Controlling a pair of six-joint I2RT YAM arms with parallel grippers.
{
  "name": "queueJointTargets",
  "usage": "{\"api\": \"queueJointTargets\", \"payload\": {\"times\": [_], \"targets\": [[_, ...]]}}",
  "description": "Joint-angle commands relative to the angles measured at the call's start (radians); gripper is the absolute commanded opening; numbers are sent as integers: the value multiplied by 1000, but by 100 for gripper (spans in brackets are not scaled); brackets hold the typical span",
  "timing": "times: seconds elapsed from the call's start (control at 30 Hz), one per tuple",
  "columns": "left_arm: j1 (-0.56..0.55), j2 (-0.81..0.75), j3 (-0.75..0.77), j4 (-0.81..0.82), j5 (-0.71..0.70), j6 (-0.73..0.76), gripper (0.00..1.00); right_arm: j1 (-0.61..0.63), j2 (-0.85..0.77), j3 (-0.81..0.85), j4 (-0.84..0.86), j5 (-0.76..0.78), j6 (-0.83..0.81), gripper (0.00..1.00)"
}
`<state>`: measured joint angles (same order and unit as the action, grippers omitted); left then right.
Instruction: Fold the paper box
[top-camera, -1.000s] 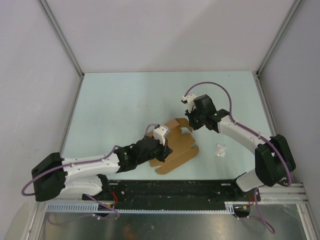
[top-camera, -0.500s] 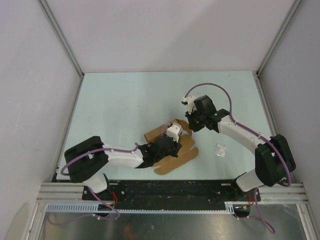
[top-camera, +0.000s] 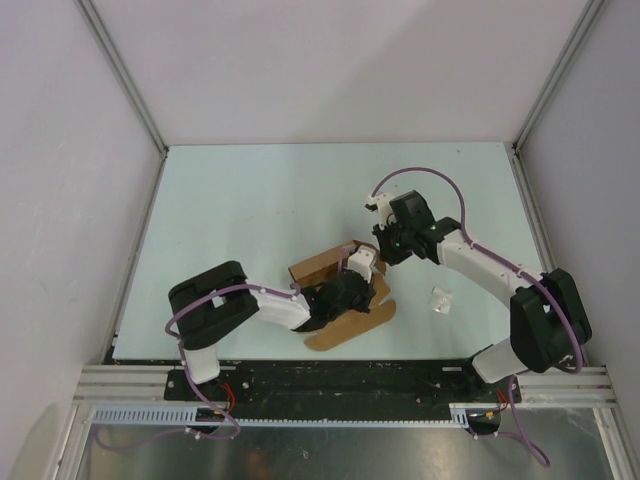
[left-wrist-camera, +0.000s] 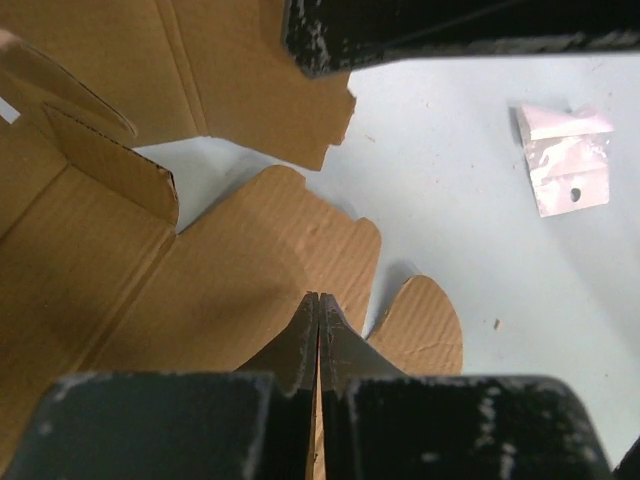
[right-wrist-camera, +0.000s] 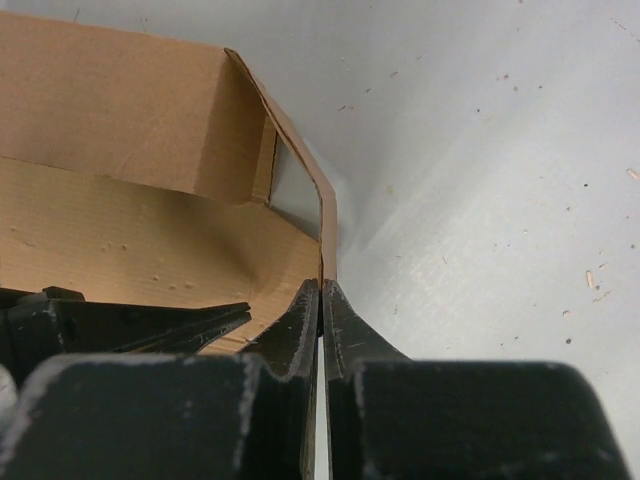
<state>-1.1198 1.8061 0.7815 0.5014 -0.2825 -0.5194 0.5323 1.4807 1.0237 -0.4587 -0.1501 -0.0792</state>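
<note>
The paper box (top-camera: 350, 325) is a brown cardboard die-cut sheet lying partly folded at the table's near middle, with one panel (top-camera: 312, 270) raised at its left. My left gripper (top-camera: 368, 283) reaches over the sheet from the left. In the left wrist view its jaws (left-wrist-camera: 318, 300) are shut, with nothing between them, above a ribbed panel (left-wrist-camera: 240, 270) and a rounded tab (left-wrist-camera: 425, 325). My right gripper (top-camera: 381, 257) is at the box's far right corner. In the right wrist view it (right-wrist-camera: 321, 285) is shut on the upright edge of a wall panel (right-wrist-camera: 120, 110).
A small flat whitish plastic packet (top-camera: 440, 301) lies on the pale table (top-camera: 250, 200) right of the box and also shows in the left wrist view (left-wrist-camera: 565, 160). Grey walls enclose the table on three sides. A black rail (top-camera: 340, 378) runs along the near edge.
My left arm has folded and its gripper has moved right across the box toward the right gripper. The box's near flaps have shifted slightly. The right gripper has held its place.
</note>
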Motion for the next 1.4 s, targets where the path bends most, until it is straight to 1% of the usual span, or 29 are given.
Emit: {"api": "queueJointTargets", "payload": {"times": [0.0, 0.4, 0.8, 1.03, 1.27, 1.37], "targets": [[-8, 15, 18, 29, -6, -39, 0, -6, -30, 42, -6, -28, 2, 0], [-8, 47, 16, 28, -4, -47, 0, -5, -49, 42, -26, -69, 39, 0], [-8, 30, 21, 25, 3, -34, 0, 23, -34, 41, -75, -45, 58, 0], [-8, -74, -1, 6, 31, -8, 0, 32, -28, 15, -64, -14, 68, 0], [-8, -256, -53, -29, 100, 22, 0, 37, -20, -5, -55, 9, 67, 0], [-8, -332, -82, -64, 98, 24, 0, 37, -14, -13, -46, 11, 67, 0]]}}
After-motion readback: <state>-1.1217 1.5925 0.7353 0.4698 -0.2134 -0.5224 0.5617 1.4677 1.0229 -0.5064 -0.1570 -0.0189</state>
